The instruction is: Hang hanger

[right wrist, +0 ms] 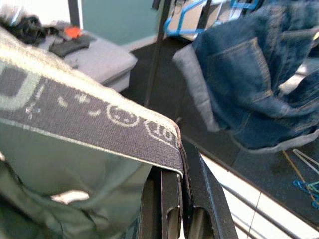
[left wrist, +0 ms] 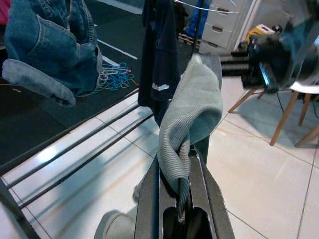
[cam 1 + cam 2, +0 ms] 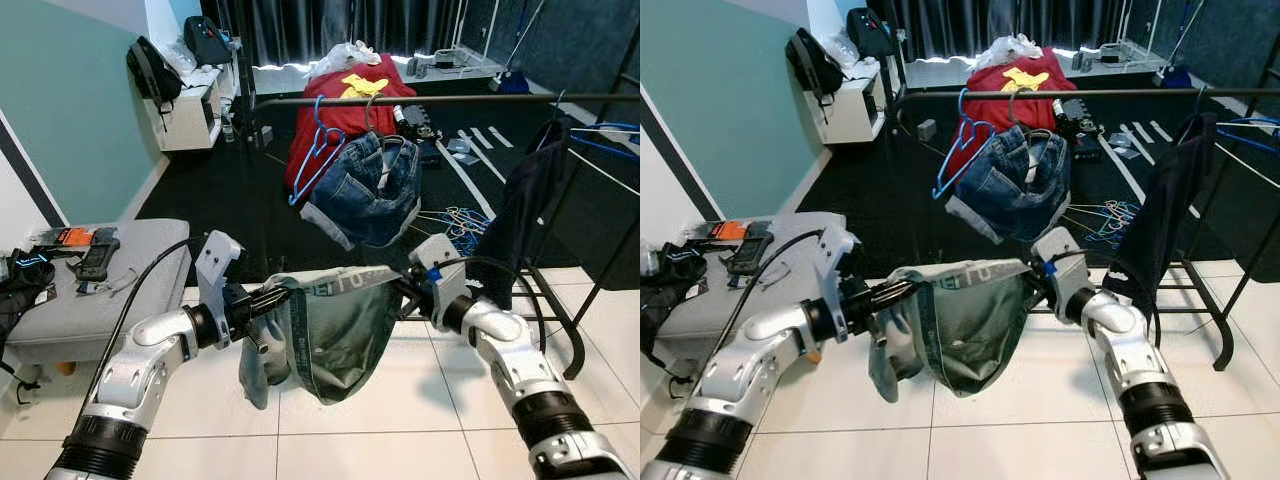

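Both grippers clamp the same garment: the left gripper [image 3: 262, 300] has its fingers closed on a bunched fold of the grey-green shorts [image 3: 335, 335], and the right gripper [image 3: 405, 288] is pinched shut on the patterned waistband [image 1: 99, 119], so the cloth hangs stretched between them like a sling over the white tile floor [image 3: 400, 420].

Beyond them stands the black clothes rail [image 3: 450, 100], already carrying denim shorts [image 3: 370, 190] on a hanger, an empty blue hanger [image 3: 318, 150] and a dark garment [image 3: 525, 215] toward the right. I cannot make out a hanger inside the grey-green shorts, and the blue one already hangs on the rail, well apart from both grippers.

The risks, as I judge them: the left grip holds only a thin roll of fabric, which could slip free and drop that side to the floor. Lifting toward the rail could snag the denim shorts or knock the blue hanger off. With both grippers occupied, neither is free to take a hanger.
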### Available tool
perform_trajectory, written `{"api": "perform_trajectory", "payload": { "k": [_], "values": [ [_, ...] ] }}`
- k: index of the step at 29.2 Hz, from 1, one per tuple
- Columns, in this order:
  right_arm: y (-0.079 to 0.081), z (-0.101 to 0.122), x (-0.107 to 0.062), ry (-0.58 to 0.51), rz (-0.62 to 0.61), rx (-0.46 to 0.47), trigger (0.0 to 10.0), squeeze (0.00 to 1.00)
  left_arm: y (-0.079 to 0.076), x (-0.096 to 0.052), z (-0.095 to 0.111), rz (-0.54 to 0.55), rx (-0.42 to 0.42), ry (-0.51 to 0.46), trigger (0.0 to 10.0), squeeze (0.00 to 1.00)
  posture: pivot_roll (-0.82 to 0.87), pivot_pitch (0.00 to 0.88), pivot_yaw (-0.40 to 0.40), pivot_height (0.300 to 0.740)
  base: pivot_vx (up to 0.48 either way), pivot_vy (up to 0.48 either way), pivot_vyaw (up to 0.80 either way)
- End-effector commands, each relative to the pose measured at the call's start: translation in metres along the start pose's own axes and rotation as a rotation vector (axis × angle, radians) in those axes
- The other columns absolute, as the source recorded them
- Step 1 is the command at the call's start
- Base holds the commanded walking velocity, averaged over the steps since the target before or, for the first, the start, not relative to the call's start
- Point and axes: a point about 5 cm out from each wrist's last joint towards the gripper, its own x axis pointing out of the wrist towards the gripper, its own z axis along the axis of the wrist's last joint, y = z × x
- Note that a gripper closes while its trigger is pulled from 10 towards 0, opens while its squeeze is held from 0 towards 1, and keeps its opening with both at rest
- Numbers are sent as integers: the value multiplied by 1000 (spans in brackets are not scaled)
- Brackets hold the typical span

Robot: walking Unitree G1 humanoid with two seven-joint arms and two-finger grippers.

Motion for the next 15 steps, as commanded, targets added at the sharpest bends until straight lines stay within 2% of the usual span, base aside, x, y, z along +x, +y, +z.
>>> {"api": "perform_trajectory", "payload": {
  "k": [1, 4, 6, 7, 9, 12, 13, 15],
  "values": [
    [-7, 12, 2, -50, -45, 4, 0, 0, 4, 0, -8, 49, -4, 26, 10000, 0, -54, 0, 60, 740, 0, 0, 0],
    [-15, 27, 5, -98, -98, 14, 0, 0, 13, 2, -23, 193, -3, 78, 10000, 0, -56, 0, 52, 740, 0, 0, 0],
    [-15, 36, 7, -134, -94, 37, 0, 0, 18, 3, -32, 261, -71, 93, 10000, 0, -59, 0, 51, 740, 0, 0, 0],
    [-15, 38, 8, -138, -85, 35, 0, 0, 18, 3, -35, 279, -71, 100, 10000, 1000, -61, 0, 48, 740, 0, 0, 0],
    [-14, 39, 8, -137, -76, 29, 0, 0, 15, 4, -36, 265, -87, 95, 10000, 1000, -61, 0, 47, 740, 0, 0, 0],
    [-14, 38, 9, -133, -72, 24, 0, 0, 12, 5, -37, 254, -40, 111, 10000, 1000, -60, 0, 45, 740, 0, 0, 0],
    [-13, 38, 9, -132, -69, 25, 0, 0, 11, 6, -37, 261, -47, 103, 10000, 129, -60, 0, 43, 740, 0, 0, 0],
    [-13, 38, 9, -131, -68, 27, 0, 0, 12, 6, -37, 270, -51, 97, 10000, 129, -60, 0, 43, 740, 0, 0, 0]
  ]
}}
